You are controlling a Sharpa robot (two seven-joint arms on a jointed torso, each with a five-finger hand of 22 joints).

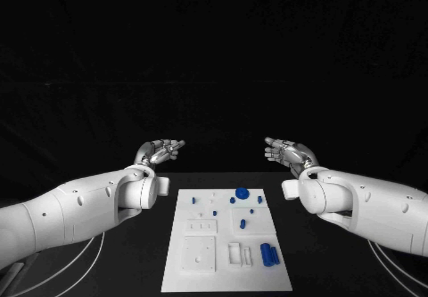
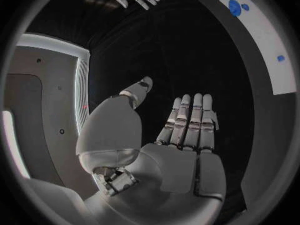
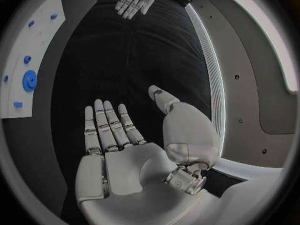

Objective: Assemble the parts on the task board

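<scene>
Nearest the head camera, a white task board [image 1: 226,247] lies flat on the black table [image 1: 133,266], running lengthwise away from the robot between its two arms. Small blue parts sit on the board: a round blue disc [image 1: 242,193] near the far edge with a smaller blue piece [image 1: 260,200] just beside it, tiny blue pieces [image 1: 243,221] around the middle, and two blue cylinders [image 1: 268,253] lying side by side near the board's right edge, close to the camera. White raised blocks [image 1: 200,253] occupy the board's near left portion. Both hands are raised beyond the far end of the board, well apart from it and from each other, palms turned inward so they face one another. On the left, the left hand [image 1: 159,151] holds nothing, its fingers [image 2: 190,117] extended straight and close together, thumb held apart. On the right, the right hand [image 1: 287,150] mirrors it, also holding nothing, its fingers [image 3: 109,122] stretched out and thumb spread to the side.
</scene>
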